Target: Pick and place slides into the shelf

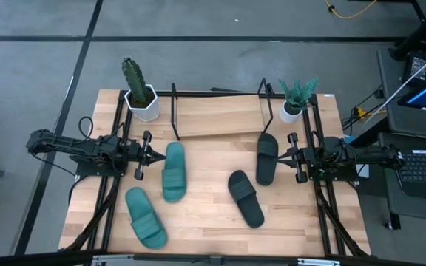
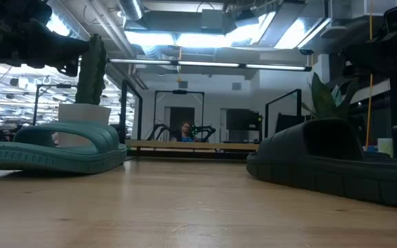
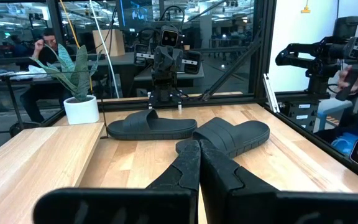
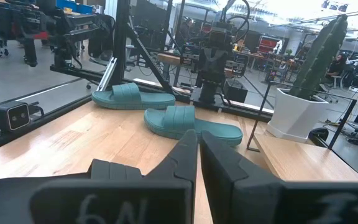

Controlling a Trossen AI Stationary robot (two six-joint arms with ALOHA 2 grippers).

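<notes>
Two teal slides lie sole-down on the table's left half, one (image 1: 174, 171) (image 4: 191, 124) near the shelf, one (image 1: 145, 216) (image 4: 132, 96) toward the near edge. Two black slides lie on the right half, one (image 1: 266, 157) (image 3: 151, 127) just in front of the shelf, the other (image 1: 245, 197) (image 3: 232, 134) nearer. The shelf (image 1: 220, 114), black rods with a light wooden board, stands at the far edge. My left gripper (image 1: 157, 156) (image 3: 197, 155) hovers shut beside the upper teal slide. My right gripper (image 1: 282, 156) (image 4: 197, 146) hovers shut beside the upper black slide.
A cactus in a white pot (image 1: 140, 100) stands at the shelf's left end and a leafy plant in a white pot (image 1: 294, 107) at its right end. Black frame rails (image 1: 113, 192) run along both table sides. Bare wood lies between the slide pairs.
</notes>
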